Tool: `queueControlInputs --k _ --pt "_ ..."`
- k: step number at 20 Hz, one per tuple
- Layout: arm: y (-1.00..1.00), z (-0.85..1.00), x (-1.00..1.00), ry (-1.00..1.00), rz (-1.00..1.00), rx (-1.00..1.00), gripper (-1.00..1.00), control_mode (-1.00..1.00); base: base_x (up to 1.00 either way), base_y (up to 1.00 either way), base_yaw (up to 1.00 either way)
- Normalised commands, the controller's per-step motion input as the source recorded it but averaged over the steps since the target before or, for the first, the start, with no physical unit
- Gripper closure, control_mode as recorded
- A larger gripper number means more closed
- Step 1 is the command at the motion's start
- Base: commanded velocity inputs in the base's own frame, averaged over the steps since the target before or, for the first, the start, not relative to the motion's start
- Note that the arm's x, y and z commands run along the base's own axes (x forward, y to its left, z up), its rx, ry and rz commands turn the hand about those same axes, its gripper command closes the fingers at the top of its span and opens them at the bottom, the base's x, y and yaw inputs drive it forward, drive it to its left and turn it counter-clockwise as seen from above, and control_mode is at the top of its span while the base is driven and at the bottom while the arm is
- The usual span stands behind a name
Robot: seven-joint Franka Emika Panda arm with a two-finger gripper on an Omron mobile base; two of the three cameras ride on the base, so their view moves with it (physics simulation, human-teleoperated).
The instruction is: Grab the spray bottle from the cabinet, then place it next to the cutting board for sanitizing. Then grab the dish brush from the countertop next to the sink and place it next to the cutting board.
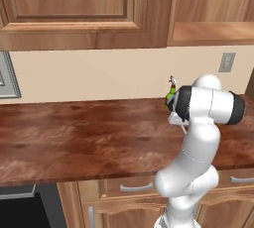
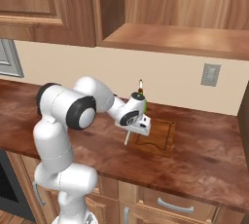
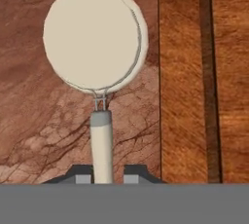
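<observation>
My gripper (image 3: 103,173) is shut on the pale handle of the dish brush (image 3: 95,38), whose round white head hangs over the countertop (image 3: 48,121) just left of the cutting board (image 3: 189,82). From the right base view the hand (image 2: 130,129) hovers at the cutting board's (image 2: 160,135) left edge, and the brush handle (image 2: 127,138) points down at the countertop. The green spray bottle (image 2: 139,99) stands upright just behind the hand; it is also seen as the spray bottle (image 1: 170,95) past my arm. The cabinet (image 2: 170,38) with its open shelf hangs above. The sink is out of view.
A wall outlet (image 2: 210,74) sits on the beige backsplash to the right. Drawers with silver handles (image 2: 170,207) run below the counter. A grey frame (image 1: 7,76) stands at the far left wall. Bare countertop (image 1: 74,133) stretches to the left.
</observation>
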Motion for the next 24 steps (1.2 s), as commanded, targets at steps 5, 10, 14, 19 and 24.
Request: queueControlInputs --k 5,10,14,19,24 --pt "0.0 -0.03 0.02 0.01 0.0 0.0 -1.0 -1.0 0.0 0.0 0.0" --pt "0.0 0.11 -0.28 -0.09 0.0 0.0 -1.0 -1.0 0.0 0.0 0.0" --pt "0.03 0.37 -0.62 -0.2 0.0 0.01 -1.0 -1.0 0.0 0.0 0.0" --pt "0.11 0.62 -0.64 -0.2 0.0 0.0 -1.0 -1.0 0.0 0.0 0.0" --pt "0.16 0.76 -0.72 -0.16 0.0 0.0 -1.0 -1.0 0.0 0.0 0.0"
